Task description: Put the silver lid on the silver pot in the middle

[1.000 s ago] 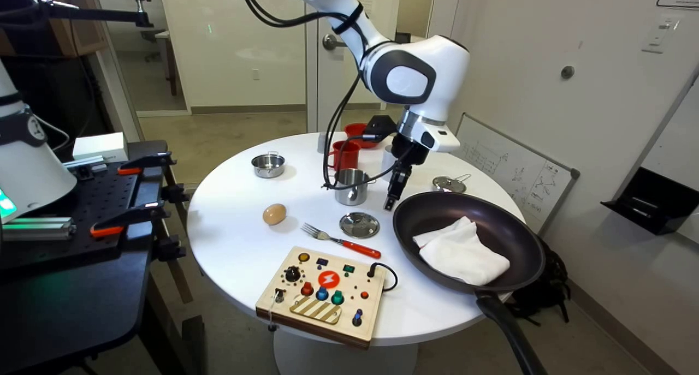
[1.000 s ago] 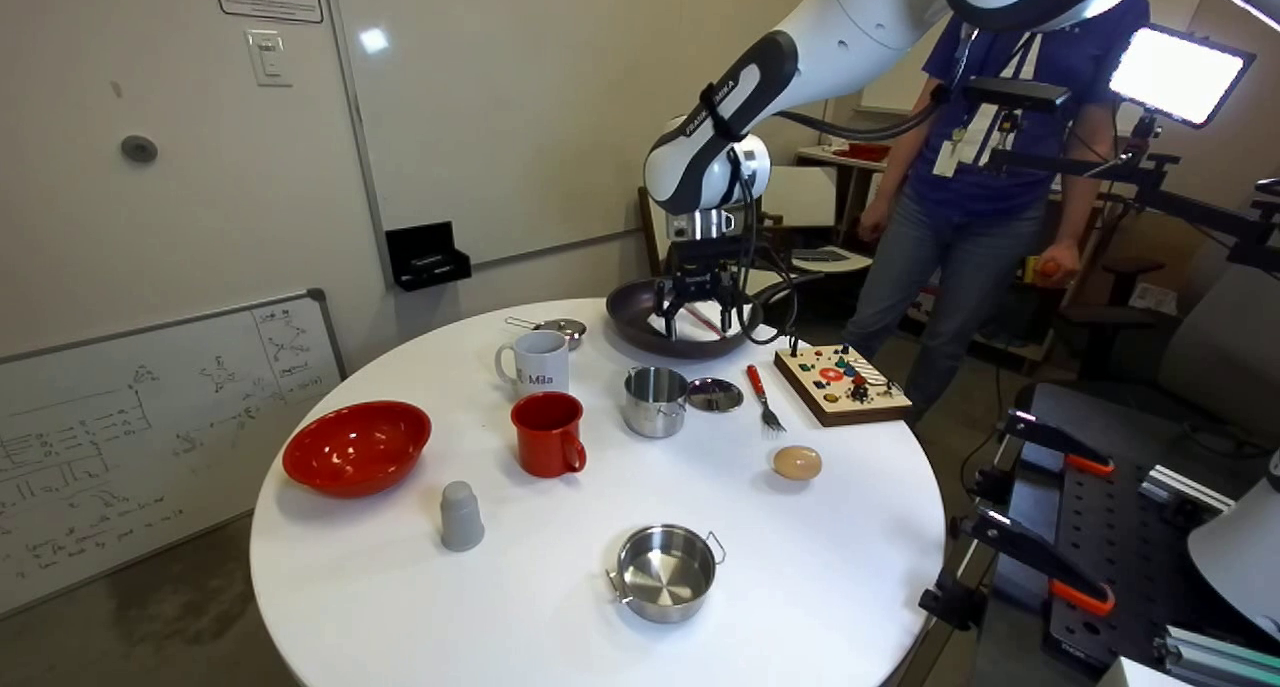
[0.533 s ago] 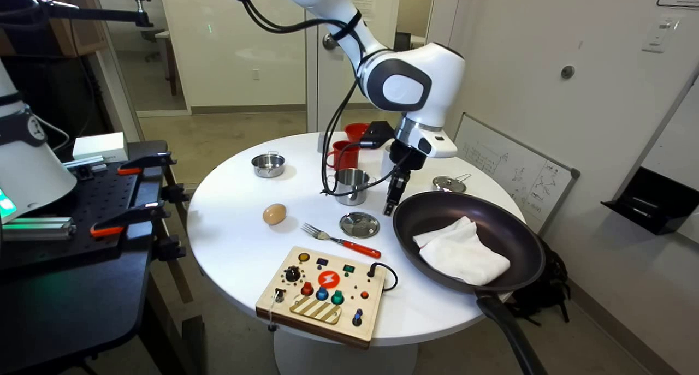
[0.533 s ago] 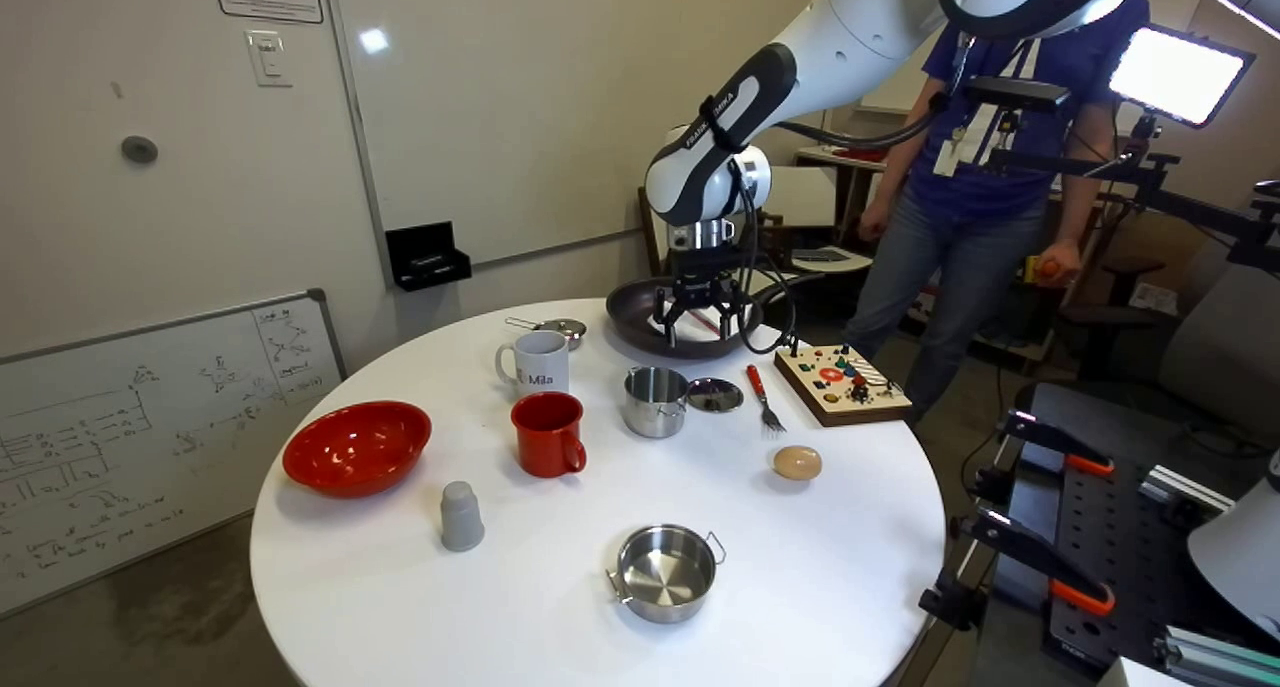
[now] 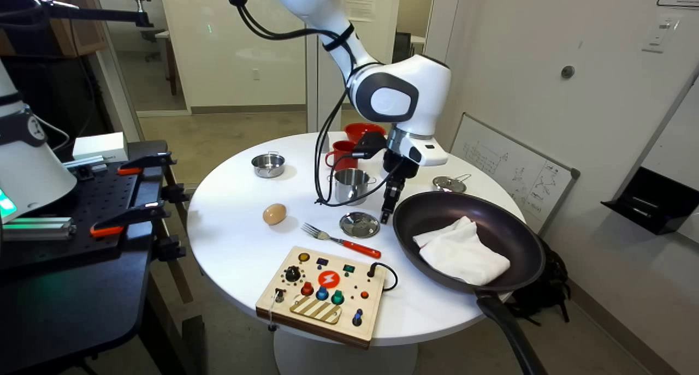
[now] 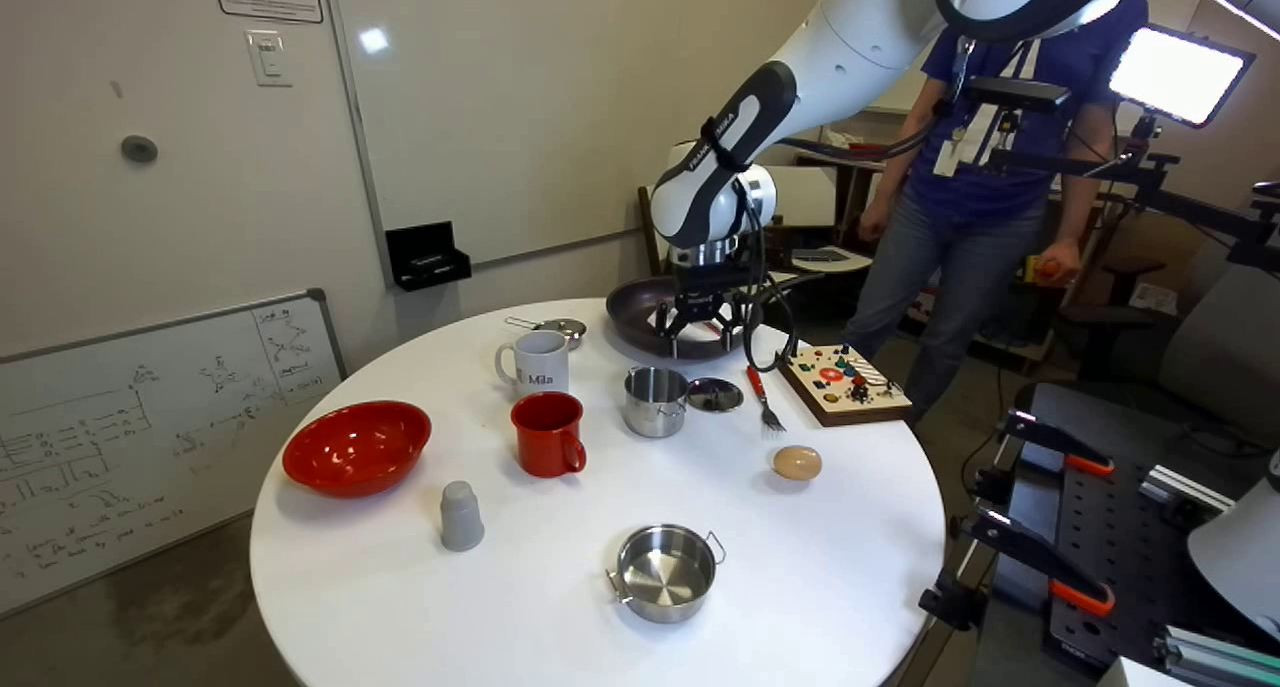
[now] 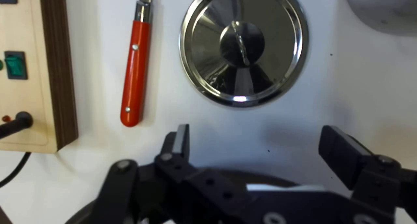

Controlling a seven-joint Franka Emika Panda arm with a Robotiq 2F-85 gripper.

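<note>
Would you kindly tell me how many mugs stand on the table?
2: in an exterior view, the red mug stands left of the silver pot, and the white mug just behind the red one. No others show in any view.

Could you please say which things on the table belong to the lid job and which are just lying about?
For the job: lid, tall pot
Just lying about: fork, egg, pan, cloth, switch box, low pot, white mug, red cup, bowl, grey object, wire-handled item

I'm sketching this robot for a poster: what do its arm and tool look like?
The arm is rounded and white, with dark grey panels, a black strap and black cables; lettering beginning FRANK shows beside the strap. The tool is black, with two jointed fingers.
</note>
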